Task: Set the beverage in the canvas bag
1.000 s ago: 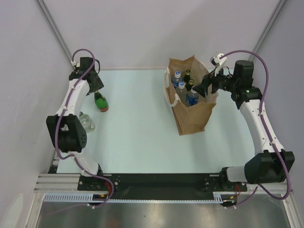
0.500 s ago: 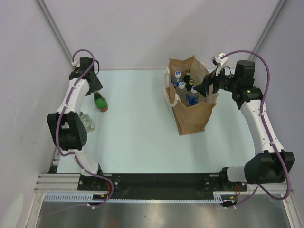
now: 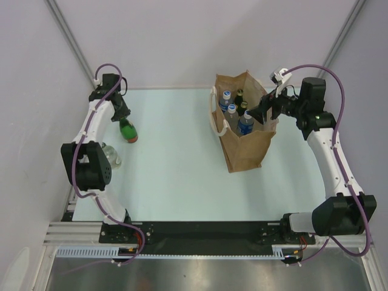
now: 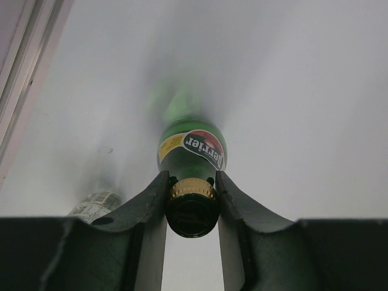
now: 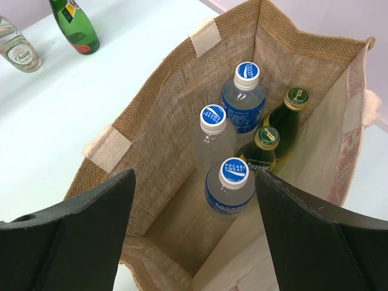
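The green bottle (image 3: 128,131) stood at ten o'clock on the table (image 3: 176,157), its label (image 4: 205,148) reading "Perrier". The left gripper (image 4: 192,179) was clamped on its neck, just under the cap. The canvas bag (image 3: 245,154) stood upright at one o'clock, well apart from the bottle. It held three "POCARI SWEAT" bottles (image 5: 235,171) and two green ones. The right gripper (image 5: 194,176) hung over the bag's three o'clock rim, jaws spread, grasping nothing. A clear bottle (image 5: 17,51) marked "Chang" sat at nine o'clock. The surface was pale mint and the walls (image 3: 182,36) plain and pale.
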Motion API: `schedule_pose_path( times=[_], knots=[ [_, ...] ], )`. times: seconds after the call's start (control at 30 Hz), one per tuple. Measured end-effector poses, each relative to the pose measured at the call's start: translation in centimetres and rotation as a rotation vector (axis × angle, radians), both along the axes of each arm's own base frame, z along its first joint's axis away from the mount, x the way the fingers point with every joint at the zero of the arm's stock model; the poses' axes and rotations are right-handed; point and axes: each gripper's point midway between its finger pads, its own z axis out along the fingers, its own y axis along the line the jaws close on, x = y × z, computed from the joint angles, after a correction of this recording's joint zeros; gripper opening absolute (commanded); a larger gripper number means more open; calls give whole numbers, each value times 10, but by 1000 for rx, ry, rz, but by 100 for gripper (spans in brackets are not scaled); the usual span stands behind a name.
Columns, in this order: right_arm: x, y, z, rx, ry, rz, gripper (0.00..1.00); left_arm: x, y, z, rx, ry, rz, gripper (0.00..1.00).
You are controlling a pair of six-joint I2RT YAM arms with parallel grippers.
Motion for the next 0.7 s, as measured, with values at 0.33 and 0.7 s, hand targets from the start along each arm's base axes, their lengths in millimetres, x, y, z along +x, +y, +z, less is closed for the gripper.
schedule_pose_path(
  times=[0.33, 0.7],
  knots=[
    [-3, 1, -5, -6, 5, 16, 86, -10, -27, 5, 17, 27, -193, 0],
    [-44, 17, -25, -57, 20, 265, 94, -42, -143, 79, -33, -146, -655, 0]
  ],
)
